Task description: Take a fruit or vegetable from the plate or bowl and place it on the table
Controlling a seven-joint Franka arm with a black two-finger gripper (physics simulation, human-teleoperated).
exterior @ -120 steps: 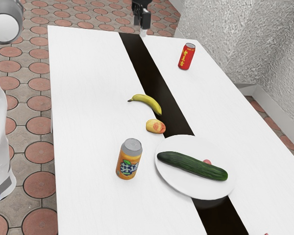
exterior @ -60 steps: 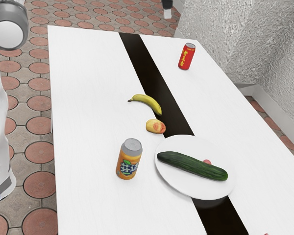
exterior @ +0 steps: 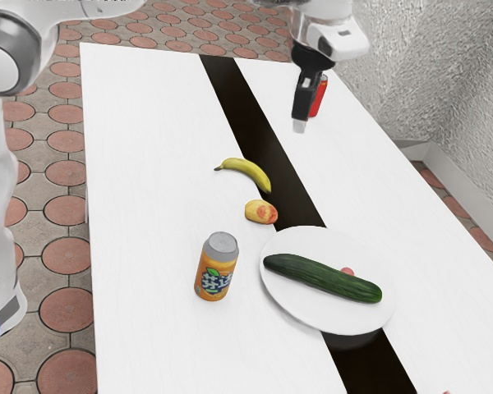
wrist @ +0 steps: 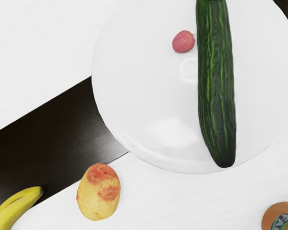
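My gripper (exterior: 300, 125) hangs above the table in the exterior view, in front of the red can and beyond the plate; whether it is open or shut I cannot tell. On the white plate (exterior: 300, 308) lies a long dark green cucumber (exterior: 322, 279), with a small pink fruit (exterior: 347, 272) partly hidden behind it. In the wrist view the cucumber (wrist: 216, 81) stretches across the plate (wrist: 134, 96), and the pink fruit (wrist: 183, 41) rests beside it with a narrow gap. Nothing is seen held.
A yellow-red fruit (exterior: 261, 212) and a banana (exterior: 246, 172) lie on the table (exterior: 148, 164) beside the plate. An orange can (exterior: 217, 267) stands near the plate. The red can (exterior: 319, 97) is at the far side, partly behind my gripper.
My gripper, earlier at the exterior view's top edge, has swung toward that view's right and now appears lower and larger. The arm has come farther into view. The objects lie unchanged.
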